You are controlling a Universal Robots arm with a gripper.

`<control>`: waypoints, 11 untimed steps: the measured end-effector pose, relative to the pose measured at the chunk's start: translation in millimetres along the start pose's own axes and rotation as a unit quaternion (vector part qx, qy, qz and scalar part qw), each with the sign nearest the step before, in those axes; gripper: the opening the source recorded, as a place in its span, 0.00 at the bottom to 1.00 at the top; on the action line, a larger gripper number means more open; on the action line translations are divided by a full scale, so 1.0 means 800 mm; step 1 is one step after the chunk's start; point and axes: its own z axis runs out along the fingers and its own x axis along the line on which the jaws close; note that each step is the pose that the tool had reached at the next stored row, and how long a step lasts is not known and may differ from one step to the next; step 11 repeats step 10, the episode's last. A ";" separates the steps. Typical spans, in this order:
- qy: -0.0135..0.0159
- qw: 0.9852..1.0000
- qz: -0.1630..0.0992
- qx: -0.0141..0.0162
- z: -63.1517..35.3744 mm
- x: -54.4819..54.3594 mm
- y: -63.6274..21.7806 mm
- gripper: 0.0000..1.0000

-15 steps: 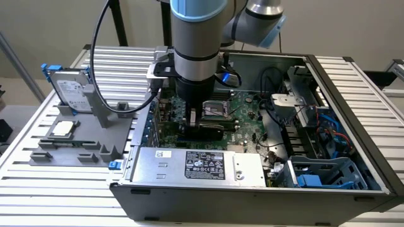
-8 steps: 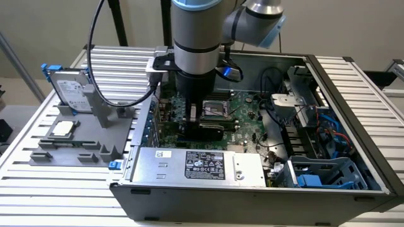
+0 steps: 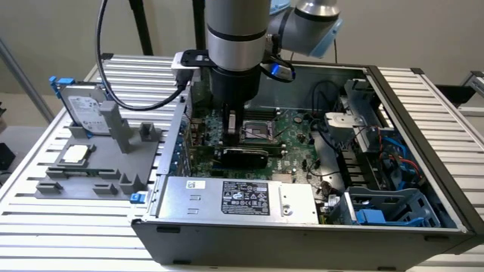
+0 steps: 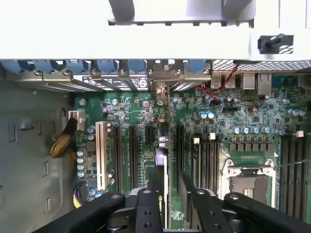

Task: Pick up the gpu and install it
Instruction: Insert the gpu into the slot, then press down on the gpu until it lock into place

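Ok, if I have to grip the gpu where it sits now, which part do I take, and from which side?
Take the gpu by its upper long edge, near mid-length, coming straight down with the pincer closing across its thin thickness. It stands on edge over the motherboard slots inside the case, so the top is probably the only free side.

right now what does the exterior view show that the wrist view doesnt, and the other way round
Exterior view only: the silver hard drive with blue rails standing in the grey holder, a small square chip lying on that holder, the labelled power supply, and the arm reaching down into the open case.

Wrist view only: the white slot.

Both: the row of blue slot clips along the case's rear edge, the green motherboard, the empty processor socket, and the gpu edge-on between the gripper fingers, over the slots.
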 end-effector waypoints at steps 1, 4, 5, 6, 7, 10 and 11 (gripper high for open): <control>0.000 1.000 0.000 0.000 0.000 0.000 0.000 0.00; 0.000 1.000 0.000 0.000 0.000 0.000 0.000 0.00; 0.000 1.000 0.000 0.000 0.000 0.000 0.000 0.00; 0.000 1.000 0.000 0.000 0.000 0.000 0.000 0.00; 0.000 1.000 0.000 0.000 0.000 0.000 0.000 0.00; 0.000 1.000 0.000 0.000 0.000 0.000 0.000 0.00; 0.000 1.000 0.000 0.000 0.000 0.000 0.000 0.00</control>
